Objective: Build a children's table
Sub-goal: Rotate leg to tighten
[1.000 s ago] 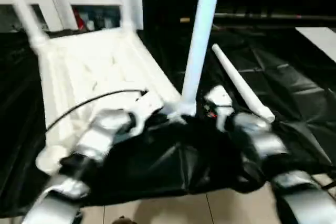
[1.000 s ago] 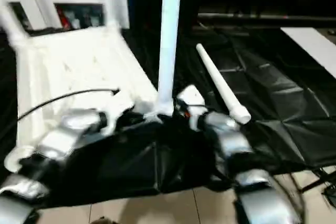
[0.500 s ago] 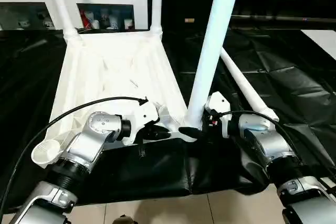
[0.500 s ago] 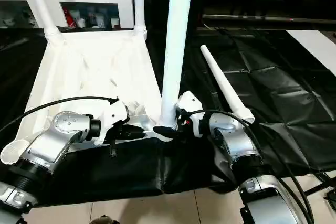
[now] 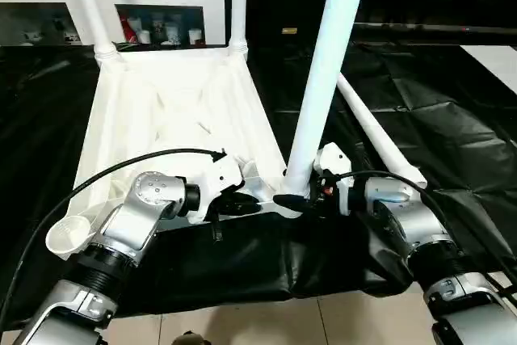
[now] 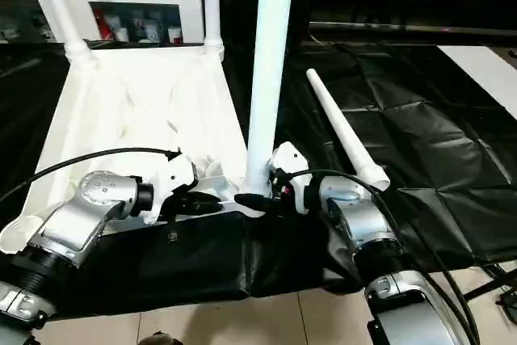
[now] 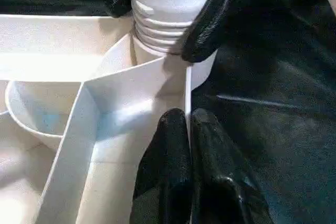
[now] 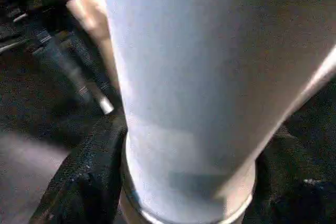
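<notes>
I see the white table top (image 5: 174,123) lying upside down on the black-covered work table (image 5: 452,111), ribs facing up. Two legs (image 5: 87,6) stand in its far corner sockets. A third leg (image 5: 327,70) stands upright in the near right socket. My right gripper (image 7: 173,11) has its black fingers (image 7: 218,14) clasped around the base of this leg, just above the threads. My left gripper (image 7: 189,171) is pressed together, fingertips touching the top's near rim beside that socket. The fourth leg (image 6: 343,131) lies loose on the black cover to the right. The near left socket (image 5: 69,234) is empty.
</notes>
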Robot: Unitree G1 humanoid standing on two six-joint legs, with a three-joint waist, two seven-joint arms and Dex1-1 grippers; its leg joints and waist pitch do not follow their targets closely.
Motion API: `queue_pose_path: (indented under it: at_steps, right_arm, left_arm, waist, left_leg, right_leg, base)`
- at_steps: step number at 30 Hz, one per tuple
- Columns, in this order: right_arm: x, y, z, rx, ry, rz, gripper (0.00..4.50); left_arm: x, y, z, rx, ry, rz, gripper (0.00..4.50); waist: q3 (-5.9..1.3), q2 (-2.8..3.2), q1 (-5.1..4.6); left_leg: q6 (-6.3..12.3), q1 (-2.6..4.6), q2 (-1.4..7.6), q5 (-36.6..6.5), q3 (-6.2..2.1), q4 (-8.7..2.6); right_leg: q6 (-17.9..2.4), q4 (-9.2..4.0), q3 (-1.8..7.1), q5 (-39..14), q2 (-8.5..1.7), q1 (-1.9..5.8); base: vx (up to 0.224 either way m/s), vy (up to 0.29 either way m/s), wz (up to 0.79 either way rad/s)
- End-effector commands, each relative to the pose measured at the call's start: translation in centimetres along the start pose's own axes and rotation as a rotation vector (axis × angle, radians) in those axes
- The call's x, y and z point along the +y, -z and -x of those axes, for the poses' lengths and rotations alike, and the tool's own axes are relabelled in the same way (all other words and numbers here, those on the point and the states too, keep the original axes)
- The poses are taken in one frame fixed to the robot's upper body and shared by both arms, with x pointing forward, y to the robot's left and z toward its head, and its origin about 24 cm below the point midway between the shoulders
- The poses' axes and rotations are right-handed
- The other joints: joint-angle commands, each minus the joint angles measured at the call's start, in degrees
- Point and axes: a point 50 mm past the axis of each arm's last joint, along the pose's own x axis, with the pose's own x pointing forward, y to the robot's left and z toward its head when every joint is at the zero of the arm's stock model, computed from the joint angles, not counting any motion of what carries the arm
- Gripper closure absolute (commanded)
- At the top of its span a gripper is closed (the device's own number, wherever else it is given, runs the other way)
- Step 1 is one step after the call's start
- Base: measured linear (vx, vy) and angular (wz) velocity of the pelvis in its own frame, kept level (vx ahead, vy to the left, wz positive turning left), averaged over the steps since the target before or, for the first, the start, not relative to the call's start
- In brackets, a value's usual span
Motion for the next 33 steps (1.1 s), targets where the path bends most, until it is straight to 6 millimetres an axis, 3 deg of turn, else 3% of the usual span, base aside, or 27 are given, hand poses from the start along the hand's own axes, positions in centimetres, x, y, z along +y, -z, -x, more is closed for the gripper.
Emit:
queue_pose_path:
  at_steps: [1,4,5,8,10,11,13,16,18,22,28,33]
  right_arm:
    - [-2.0,0.6,-0.1,0.006,0.298,-0.102,1.75]
    - [-2.2,1.0,-0.8,0.013,0.422,-0.168,1.76]
    - [-2.2,1.3,-1.7,0.024,0.545,-0.245,1.76]
    - [-2.0,1.6,-2.8,0.063,0.671,-0.319,1.76]
    - [-1.7,1.5,-3.6,0.087,0.698,-0.321,1.76]
    - [-1.6,1.4,-3.9,0.092,0.702,-0.318,1.76]
    - [-1.5,1.1,-4.3,0.088,0.694,-0.309,1.76]
    - [-1.3,0.6,-4.7,0.072,0.67,-0.29,1.76]
    - [-1.4,0.3,-4.9,0.044,0.648,-0.281,1.2]
    - [-1.6,-0.5,-4.8,-0.002,0.631,-0.227,0.86]
    - [-2.2,-2.2,-3.7,-0.119,0.54,-0.093,0.32]
    - [-2.3,-2.5,-2.3,-0.127,0.384,0.002,0.12]
  left_arm:
    - [0.8,-0.8,-1.2,-0.04,-0.116,0.051,4.5]
    - [1.5,-0.9,-1.8,-0.036,-0.21,0.099,4.5]
    - [2.3,-1.0,-2.5,-0.033,-0.336,0.174,4.5]
    - [2.8,-1.6,-3.5,-0.04,-0.448,0.243,4.5]
    - [2.6,-2.1,-4.2,-0.049,-0.463,0.247,4.5]
    - [2.5,-2.2,-4.4,-0.05,-0.458,0.245,4.5]
    - [2.3,-2.4,-4.6,-0.047,-0.446,0.23,4.5]
    - [2.1,-2.2,-4.7,-0.041,-0.439,0.208,4.5]
    - [2.0,-2.1,-4.6,-0.033,-0.434,0.187,4.5]
    - [2.0,-2.0,-4.5,-0.032,-0.428,0.172,4.5]
    - [2.0,-1.7,-3.6,-0.053,-0.358,0.15,4.5]
    - [1.9,-0.9,-2.3,-0.05,-0.295,0.119,4.5]
  waist:
    - [-3.28,0.06,-0.36]
    - [-3.43,-0.07,-0.78]
    - [-3.56,-0.12,-0.76]
    - [-3.69,-0.12,-0.69]
    - [-3.99,-0.49,-0.57]
    - [-3.97,-0.38,-0.51]
    - [-3.91,-0.54,-0.29]
    - [-3.74,-0.53,-0.21]
    - [-3.66,-0.59,-0.25]
    - [-3.72,-0.54,-0.35]
    - [-3.85,-0.45,-0.4]
    - [-3.7,-0.35,-0.3]
  left_leg:
    - [1.03,0.65,1.24,-9.2,-0.04,-3.92]
    - [-0.44,0.71,1.16,-10.0,-0.14,-3.92]
    - [-0.33,0.69,1.15,-9.6,-0.13,-3.84]
    - [-0.33,0.78,1.11,-7.8,-0.09,-3.78]
    - [1.02,0.43,0.98,-4.9,0.01,-3.49]
    - [1.39,0.41,0.9,-4.5,0.01,-3.48]
    - [2.57,0.41,0.91,-4.5,0.14,-3.43]
    - [2.87,0.39,1.0,-5.4,0.16,-3.54]
    - [2.58,0.46,1.06,-6.1,0.14,-3.63]
    - [2.32,0.36,1.1,-6.6,0.12,-3.63]
    - [4.3,0.14,1.05,-4.3,0.2,-3.27]
    - [4.91,0.29,1.12,-6.0,0.18,-3.34]
  right_leg:
    - [-13.3,-4.47,2.65,-4.7,-3.57,2.66]
    - [-12.1,-4.67,2.79,-7.7,-3.68,2.7]
    - [-12.0,-4.6,2.8,-7.1,-3.71,2.82]
    - [-12.2,-4.33,2.77,-4.3,-3.55,2.78]
    - [-12.5,-3.79,2.7,1.3,-3.5,3.08]
    - [-12.6,-3.74,2.64,2.1,-3.45,3.07]
    - [-12.3,-3.88,2.61,2.3,-3.53,3.06]
    - [-11.8,-4.12,2.6,0.1,-3.66,3.0]
    - [-11.5,-4.25,2.6,-1.2,-3.62,2.95]
    - [-11.4,-4.27,2.62,-1.9,-3.73,2.95]
    - [-12.7,-3.78,2.6,3.0,-3.54,2.99]
    - [-12.9,-4.02,2.59,1.1,-3.43,2.96]
  base:
    - [0.0,0.0,0.0]
    - [0.0,0.0,0.0]
    - [0.0,0.0,0.0]
    - [0.0,0.0,0.0]
    - [0.0,0.0,0.0]
    - [0.0,0.0,0.0]
    - [0.0,0.0,0.0]
    - [0.0,0.0,0.0]
    - [0.0,0.0,0.0]
    - [0.0,0.0,0.0]
    - [0.0,0.0,0.0]
    - [0.0,0.0,0.0]
